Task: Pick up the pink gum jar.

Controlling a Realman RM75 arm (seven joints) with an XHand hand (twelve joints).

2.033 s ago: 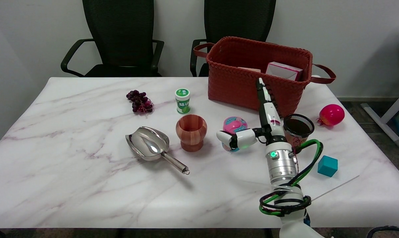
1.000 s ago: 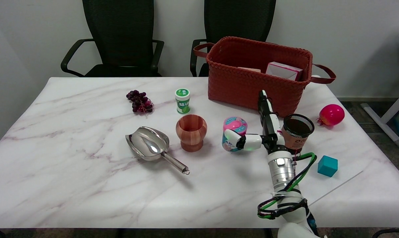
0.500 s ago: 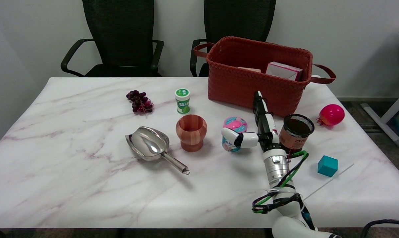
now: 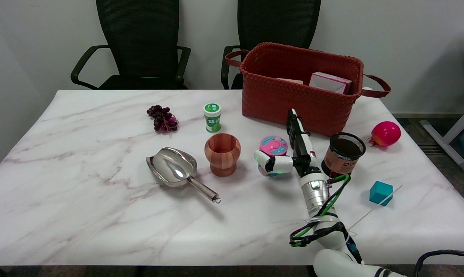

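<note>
I have the right hand (image 4: 289, 159) spread around the pink-lidded round gum jar (image 4: 272, 149) standing on the marble bench (image 4: 101, 215), so next I close and lift.

Our right arm and its hand

We see a black-and-white right hand (image 4: 289, 154), a silver wrist cylinder (image 4: 314, 192) and green and black cables (image 4: 320, 227) looped round the white forearm.

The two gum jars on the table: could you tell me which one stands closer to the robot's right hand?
The pink gum jar, right beside the right hand; the green gum jar stands apart, behind the wooden cup.
</note>
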